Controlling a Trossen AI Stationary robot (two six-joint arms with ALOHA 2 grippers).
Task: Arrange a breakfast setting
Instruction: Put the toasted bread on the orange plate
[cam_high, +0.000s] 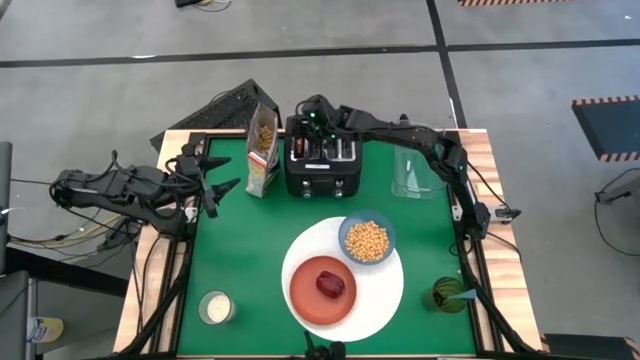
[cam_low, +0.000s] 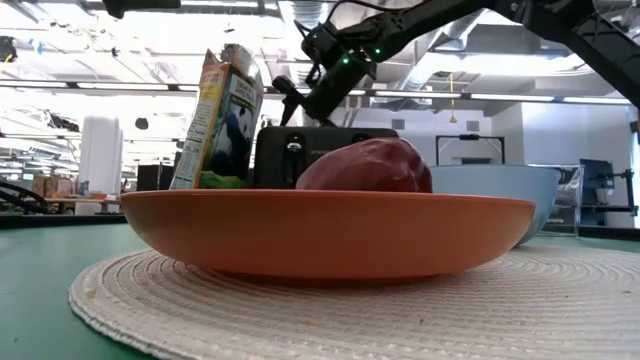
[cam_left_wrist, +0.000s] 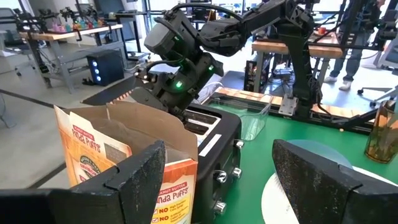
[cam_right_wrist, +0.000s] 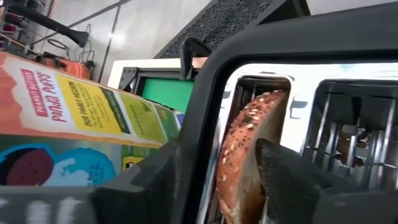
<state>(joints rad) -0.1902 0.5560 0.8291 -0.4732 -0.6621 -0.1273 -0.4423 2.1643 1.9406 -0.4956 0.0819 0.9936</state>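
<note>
The right gripper (cam_right_wrist: 245, 180) is reaching into the toaster (cam_high: 321, 160), its jaws standing apart around the seeded bagel (cam_right_wrist: 249, 155).

2 black jointed arms (cam_high: 400, 130), green lights, loose cables.

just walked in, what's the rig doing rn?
Setting up breakfast. The right hand is down over the black toaster, its fingers open around a seeded bagel standing in a slot, not yet gripped. The left hand waits open beside the cereal box. Already laid on the white placemat: a blue bowl of cereal and an orange plate holding a dark red piece.
</note>
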